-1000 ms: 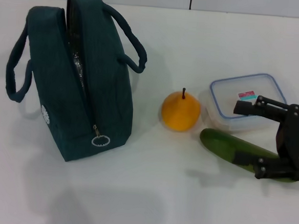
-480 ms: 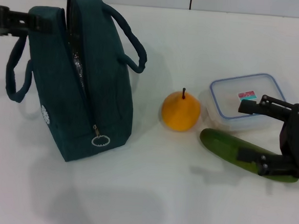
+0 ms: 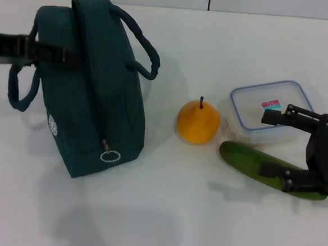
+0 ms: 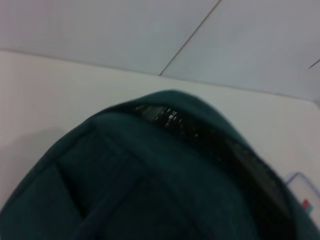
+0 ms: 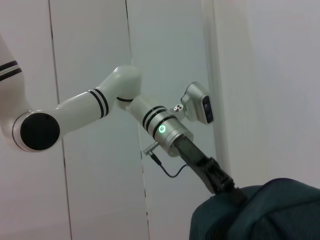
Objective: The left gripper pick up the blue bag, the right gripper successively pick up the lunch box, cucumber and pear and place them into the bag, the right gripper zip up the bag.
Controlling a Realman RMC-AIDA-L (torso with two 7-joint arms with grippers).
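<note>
Your left tool is reaching the blue bag's top to steady it, grip unclear, while your right tool is hovering spread over the cucumber.

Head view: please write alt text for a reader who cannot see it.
The left hand reaches in against the upper side of the upright blue bag. Beside the bag lie a pear, a cucumber and a lunch box; the open right hand hovers over the cucumber.
</note>
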